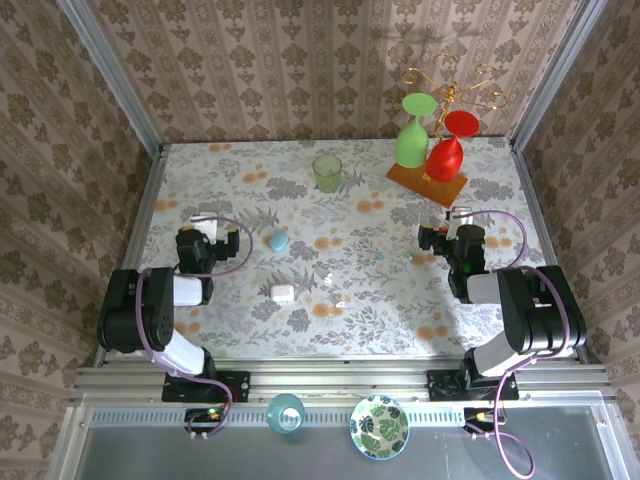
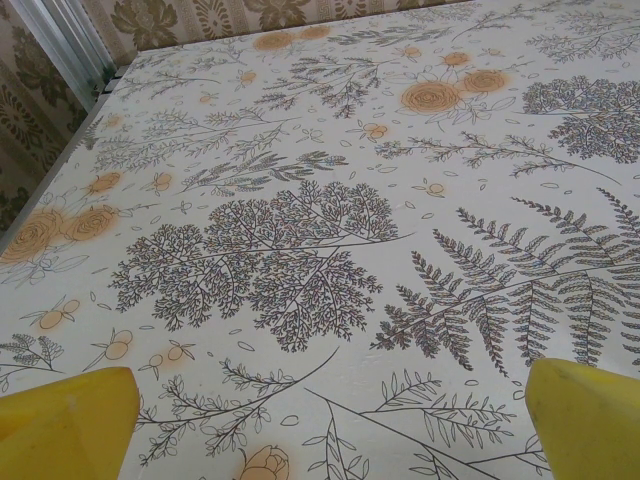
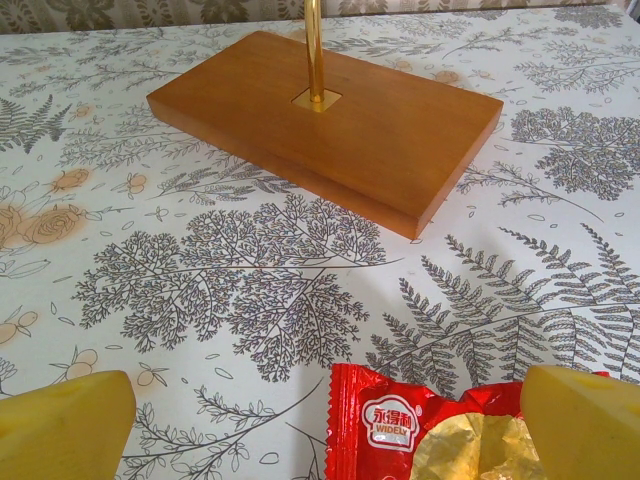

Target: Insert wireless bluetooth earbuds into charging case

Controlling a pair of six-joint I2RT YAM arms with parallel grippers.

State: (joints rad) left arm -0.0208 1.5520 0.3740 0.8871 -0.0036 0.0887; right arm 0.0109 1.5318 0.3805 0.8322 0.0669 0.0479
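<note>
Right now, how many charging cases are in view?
2. A pale blue case left of centre; a white case just below it in the top view. Others may be hidden.

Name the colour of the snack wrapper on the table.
The wrapper is red and gold; right wrist view shows it best.

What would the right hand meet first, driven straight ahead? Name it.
Probably the red foil snack wrapper just ahead of the right hand; beyond it, the rectangular wooden stand base.
</note>
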